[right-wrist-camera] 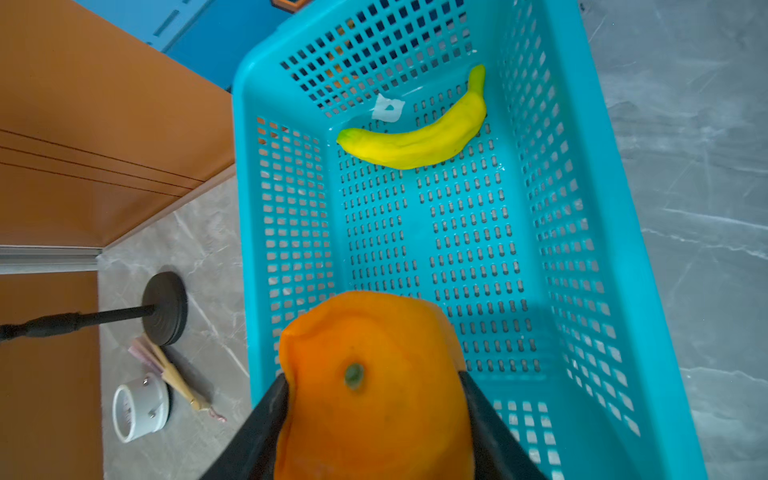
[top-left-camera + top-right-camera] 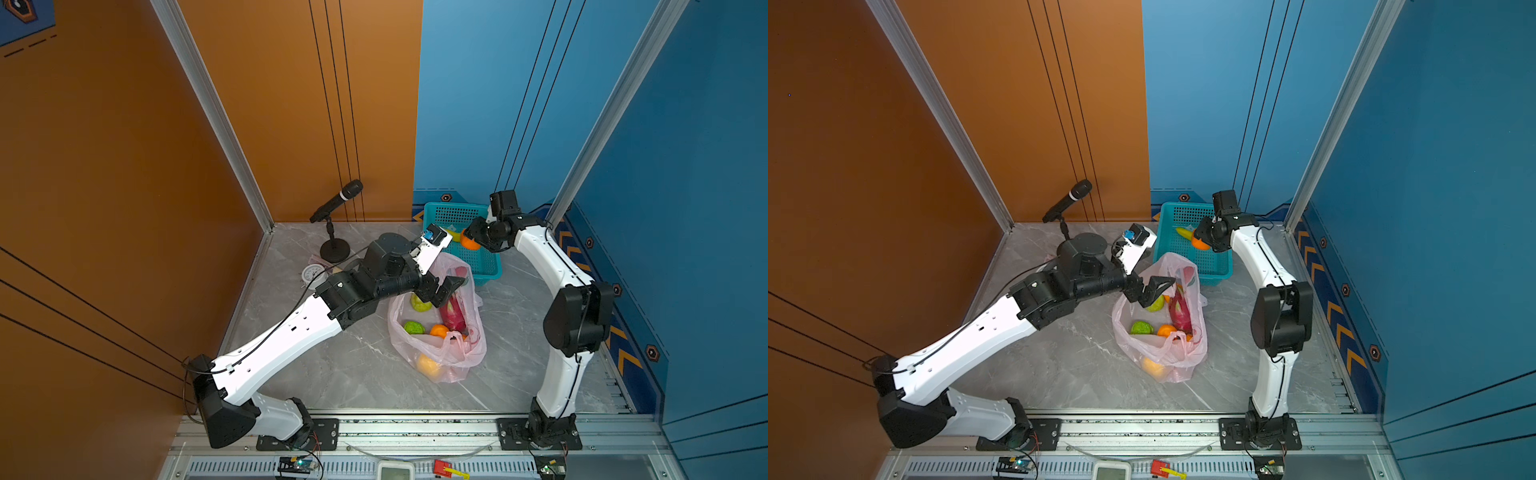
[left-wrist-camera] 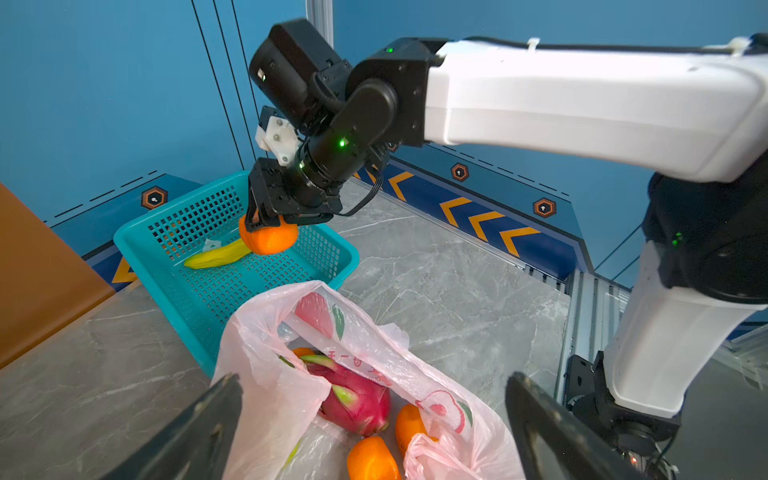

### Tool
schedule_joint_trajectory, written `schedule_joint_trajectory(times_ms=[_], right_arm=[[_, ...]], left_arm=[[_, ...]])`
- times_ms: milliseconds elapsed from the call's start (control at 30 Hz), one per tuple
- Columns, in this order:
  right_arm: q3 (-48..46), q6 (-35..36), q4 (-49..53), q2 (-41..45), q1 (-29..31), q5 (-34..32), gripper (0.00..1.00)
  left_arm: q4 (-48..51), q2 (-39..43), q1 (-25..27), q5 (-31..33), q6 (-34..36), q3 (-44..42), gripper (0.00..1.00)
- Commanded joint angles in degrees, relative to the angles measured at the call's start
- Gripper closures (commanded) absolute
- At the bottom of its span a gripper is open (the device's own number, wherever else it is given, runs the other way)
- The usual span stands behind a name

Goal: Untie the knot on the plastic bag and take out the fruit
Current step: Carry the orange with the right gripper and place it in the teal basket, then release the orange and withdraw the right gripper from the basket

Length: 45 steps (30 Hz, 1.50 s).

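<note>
The right pincer (image 3: 266, 222) is clamped on an orange tangerine (image 1: 374, 365), with the teal basket (image 1: 590, 216) (a banana (image 1: 415, 141) inside) beneath it. The left pincer (image 2: 445, 291) gapes fully, empty, just above the plastic bag (image 2: 436, 357), whose open mouth shows a dragon fruit (image 3: 357, 399).

The plastic bag (image 3: 270, 399) is a thin, see-through pale pink, printed with red-pink fruit shapes and small green leaves. Inside it the dragon fruit (image 3: 357, 405) is magenta with green-tipped scales. Near it are a bumpy green fruit (image 2: 414, 327) and a yellow fruit (image 2: 428, 365) dulled by the pink film. The tangerine (image 1: 374, 386) above the basket (image 1: 582, 208) is bright orange with a small green stem spot. The basket is teal, pierced all over with a grid of slots. The banana (image 1: 415, 141) in it is yellow with green ends. The tabletop (image 2: 332, 365) is grey marble with white veins.
</note>
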State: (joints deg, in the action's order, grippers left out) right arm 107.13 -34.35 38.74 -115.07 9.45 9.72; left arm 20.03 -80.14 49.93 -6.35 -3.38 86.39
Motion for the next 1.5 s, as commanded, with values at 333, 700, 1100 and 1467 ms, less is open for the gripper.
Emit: schedule_joint_trajectory(times_ms=[333, 700, 1100, 1467], right_arm=[[17.86, 1.36, 6.44, -22.63, -0.4, -5.33, 0.62], [23.65, 0.86, 8.32, -26.09, -0.36, -4.0, 0.33], [23.27, 2.58, 10.67, -12.79, -1.81, -0.53, 0.22], [11.16, 3.0, 9.73, 12.17, -1.9, 4.85, 0.2]], left_arm=[[8.83, -3.11, -6.29, -5.04, 0.5, 7.13, 0.02], [8.73, -2.14, -6.82, -6.57, 0.09, 5.06, 0.02], [8.26, -1.87, -2.88, -0.38, -2.79, 2.2, 0.02], [6.17, -0.89, 0.8, 8.97, -12.16, -3.02, 0.11]])
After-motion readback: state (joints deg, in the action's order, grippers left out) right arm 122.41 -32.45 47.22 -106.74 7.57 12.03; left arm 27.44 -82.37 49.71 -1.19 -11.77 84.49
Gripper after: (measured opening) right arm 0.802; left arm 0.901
